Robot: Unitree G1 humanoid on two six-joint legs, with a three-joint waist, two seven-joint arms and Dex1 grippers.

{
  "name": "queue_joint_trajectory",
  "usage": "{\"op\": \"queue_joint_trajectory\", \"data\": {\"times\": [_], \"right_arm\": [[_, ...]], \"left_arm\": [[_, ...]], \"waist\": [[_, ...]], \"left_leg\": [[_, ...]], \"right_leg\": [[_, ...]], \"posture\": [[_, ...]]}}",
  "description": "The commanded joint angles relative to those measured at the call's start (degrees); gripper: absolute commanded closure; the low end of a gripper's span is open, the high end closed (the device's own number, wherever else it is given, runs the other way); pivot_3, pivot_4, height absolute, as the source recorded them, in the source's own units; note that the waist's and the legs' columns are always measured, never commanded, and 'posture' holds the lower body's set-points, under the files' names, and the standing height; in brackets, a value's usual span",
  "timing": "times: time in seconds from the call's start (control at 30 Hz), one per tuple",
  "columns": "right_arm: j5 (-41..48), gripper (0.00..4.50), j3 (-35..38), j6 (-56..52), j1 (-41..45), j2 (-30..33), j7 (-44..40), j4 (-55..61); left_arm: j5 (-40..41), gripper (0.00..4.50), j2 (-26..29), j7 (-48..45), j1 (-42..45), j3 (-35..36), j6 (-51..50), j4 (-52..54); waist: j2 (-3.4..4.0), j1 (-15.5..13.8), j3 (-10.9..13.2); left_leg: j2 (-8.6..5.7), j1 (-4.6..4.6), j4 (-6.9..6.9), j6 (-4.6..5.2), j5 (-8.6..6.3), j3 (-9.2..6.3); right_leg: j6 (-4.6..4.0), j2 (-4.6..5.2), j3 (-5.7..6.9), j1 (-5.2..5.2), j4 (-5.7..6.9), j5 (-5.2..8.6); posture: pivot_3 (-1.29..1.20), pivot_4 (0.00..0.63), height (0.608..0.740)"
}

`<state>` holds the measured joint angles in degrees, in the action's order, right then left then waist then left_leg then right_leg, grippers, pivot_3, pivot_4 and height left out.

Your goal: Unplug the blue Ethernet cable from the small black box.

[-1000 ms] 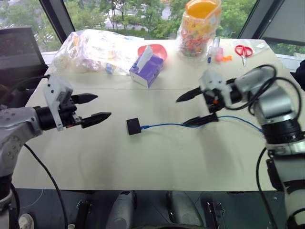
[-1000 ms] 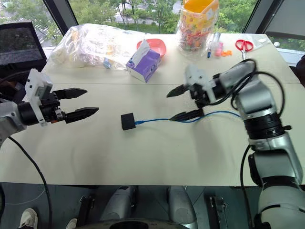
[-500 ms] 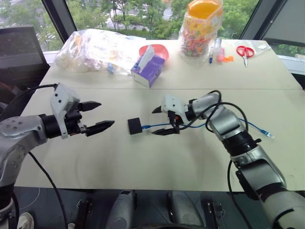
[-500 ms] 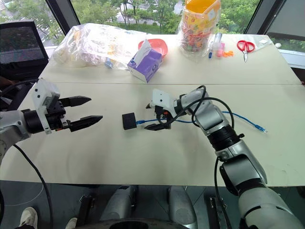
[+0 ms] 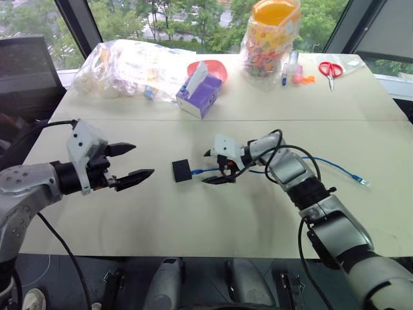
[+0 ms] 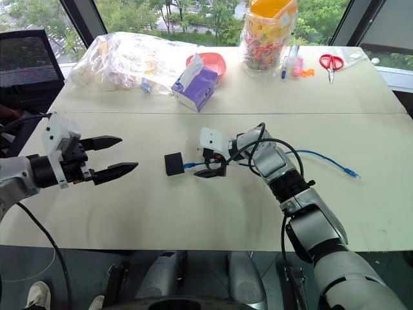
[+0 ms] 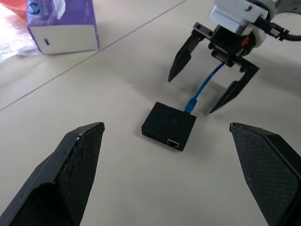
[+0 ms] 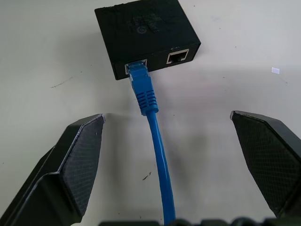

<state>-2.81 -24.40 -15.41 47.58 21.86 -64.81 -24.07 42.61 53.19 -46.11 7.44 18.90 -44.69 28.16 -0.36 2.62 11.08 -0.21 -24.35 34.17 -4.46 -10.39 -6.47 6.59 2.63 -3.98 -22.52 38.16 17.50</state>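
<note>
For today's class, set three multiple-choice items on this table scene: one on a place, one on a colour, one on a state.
1. Where does the small black box lie?
A. between the two grippers
B. beside the scissors
C. on the tissue box

2. What colour is the cable in the box?
A. red
B. blue
C. yellow

3. What is the cable's state?
A. plugged into the box
B. lying free of it
C. held aloft

Answers:
1 A: the box sits on the table between the left gripper and the right gripper.
2 B: it is bright blue.
3 A: its plug sits in one port, in the right wrist view.
</note>
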Motion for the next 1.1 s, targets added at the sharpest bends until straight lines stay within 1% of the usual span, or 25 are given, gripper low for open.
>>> {"op": "queue_joint_trajectory", "data": {"times": [0.03,0.1,0.2,0.23,0.4,0.5,0.57,0.6,0.7,0.77,0.83,0.9,0.93,1.0,1.1], "right_arm": [[-0.20,1.80,-0.18,0.76,0.35,0.16,-1.47,1.38],[-0.27,2.85,-0.25,0.48,-0.17,0.12,-1.95,2.09],[-0.60,4.27,-0.38,0.51,-0.62,-0.03,-2.20,2.69],[-0.60,4.44,-0.39,0.38,-0.73,-0.02,-2.37,2.93],[-0.14,4.44,0.56,-0.25,-0.98,0.55,-2.82,4.62],[2.56,4.44,3.01,-3.76,-0.03,1.06,-3.94,6.71],[5.80,4.44,5.29,-7.30,0.86,1.63,-5.77,8.89],[8.11,4.44,7.20,-10.37,1.85,1.72,-6.27,9.99],[13.91,4.44,12.26,-20.18,5.10,2.00,-6.07,12.18],[16.66,4.44,14.35,-25.68,7.12,2.46,-5.68,13.08],[19.65,4.44,16.17,-36.41,10.63,3.26,-4.49,13.24],[22.08,4.44,16.53,-43.37,12.54,4.12,-4.47,13.72],[23.41,4.44,16.66,-45.17,12.96,4.61,-5.08,14.28],[25.24,4.44,14.38,-49.46,14.41,7.46,-7.49,15.92],[28.63,4.44,13.52,-54.51,16.53,9.36,-9.25,15.92]], "left_arm": [[0.43,0.00,0.81,-0.15,0.26,1.54,0.06,1.14],[0.35,0.00,0.93,-0.18,0.51,1.37,0.12,0.92],[0.27,0.00,0.98,-0.12,0.88,1.11,0.18,0.67],[0.17,0.00,0.97,-0.13,0.93,1.01,0.24,0.58],[-0.77,0.00,1.07,-0.45,1.37,0.37,0.98,-0.40],[-3.62,0.00,0.82,-0.45,3.48,-0.72,4.07,-2.29],[-7.61,0.00,0.65,-0.49,4.97,-2.31,8.40,-3.83],[-10.65,0.00,0.68,-0.96,5.78,-3.87,12.13,-4.98],[-16.62,0.00,0.26,-2.50,8.21,-7.61,20.34,-7.92],[-20.11,0.00,-0.36,-3.03,10.14,-9.61,25.65,-10.16],[-25.91,0.00,-0.57,-4.50,12.53,-12.71,35.54,-13.13],[-28.92,0.00,-1.14,-5.45,14.04,-14.32,41.75,-15.53],[-29.76,0.00,-1.56,-5.79,14.84,-14.87,43.99,-16.58],[-31.53,0.00,-3.35,-5.85,18.58,-15.81,50.18,-19.88],[-32.73,0.00,-5.08,-6.20,22.21,-15.92,56.44,-23.67]], "waist": [[0.00,0.00,0.00],[0.00,0.00,0.00],[0.00,0.00,0.00],[0.00,0.00,0.00],[0.00,0.00,0.00],[0.00,-0.06,0.00],[0.00,-0.08,0.00],[0.00,-0.09,0.00],[0.00,-0.08,0.00],[0.00,-0.01,0.00],[0.00,-0.06,0.00],[0.00,-0.07,0.00],[0.00,-0.09,0.00],[0.00,-0.35,0.00],[0.00,-0.16,0.00]], "left_leg": [[0.00,0.00,0.00,0.00,0.00,0.00],[0.00,0.00,0.00,0.00,0.00,0.00],[0.00,0.00,0.00,0.00,0.00,0.00],[0.00,0.00,0.00,0.00,0.00,0.00],[0.00,0.01,0.00,-0.01,0.01,0.00],[0.00,0.01,0.00,-0.03,0.02,0.00],[-0.01,0.01,0.00,-0.10,0.06,0.00],[-0.01,0.00,0.00,-0.12,0.07,-0.01],[-0.01,0.00,0.00,-0.16,0.10,-0.01],[-0.01,0.00,-0.01,-0.17,0.10,-0.01],[-0.01,0.00,-0.04,-0.16,0.10,-0.01],[-0.01,0.00,-0.05,-0.16,0.10,-0.02],[-0.01,-0.01,-0.05,-0.16,0.10,-0.02],[-0.02,-0.04,-0.06,-0.16,0.10,-0.02],[-0.04,-0.10,-0.04,-0.15,0.10,-0.02]], "right_leg": [[0.00,0.00,0.00,0.00,0.00,0.00],[0.00,0.00,0.00,0.00,0.00,0.00],[0.00,0.00,0.00,0.01,0.00,0.00],[0.00,0.00,0.00,0.01,0.00,0.00],[0.00,0.00,0.00,0.01,0.00,0.00],[0.00,-0.01,0.00,0.01,0.00,0.00],[0.00,0.00,0.01,0.02,0.00,0.00],[0.00,0.00,0.00,0.03,0.00,0.00],[0.00,0.00,0.00,0.01,0.01,-0.01],[-0.01,-0.01,0.00,-0.01,0.01,-0.01],[0.00,-0.01,0.01,-0.01,0.01,-0.01],[-0.01,0.00,0.01,-0.02,0.00,-0.01],[-0.01,0.00,0.01,-0.02,0.00,-0.01],[-0.01,0.01,0.01,-0.03,-0.02,-0.01],[0.00,0.02,0.01,-0.06,-0.02,-0.01]], "posture": [[0.00,0.150,0.740],[0.00,0.150,0.740],[0.00,0.150,0.740],[0.00,0.150,0.740],[0.00,0.150,0.740],[0.00,0.150,0.740],[0.00,0.150,0.740],[0.00,0.150,0.740],[0.00,0.150,0.740],[0.00,0.150,0.740],[0.00,0.150,0.740],[0.00,0.150,0.740],[0.00,0.150,0.740],[0.00,0.150,0.740],[0.00,0.150,0.740]]}}
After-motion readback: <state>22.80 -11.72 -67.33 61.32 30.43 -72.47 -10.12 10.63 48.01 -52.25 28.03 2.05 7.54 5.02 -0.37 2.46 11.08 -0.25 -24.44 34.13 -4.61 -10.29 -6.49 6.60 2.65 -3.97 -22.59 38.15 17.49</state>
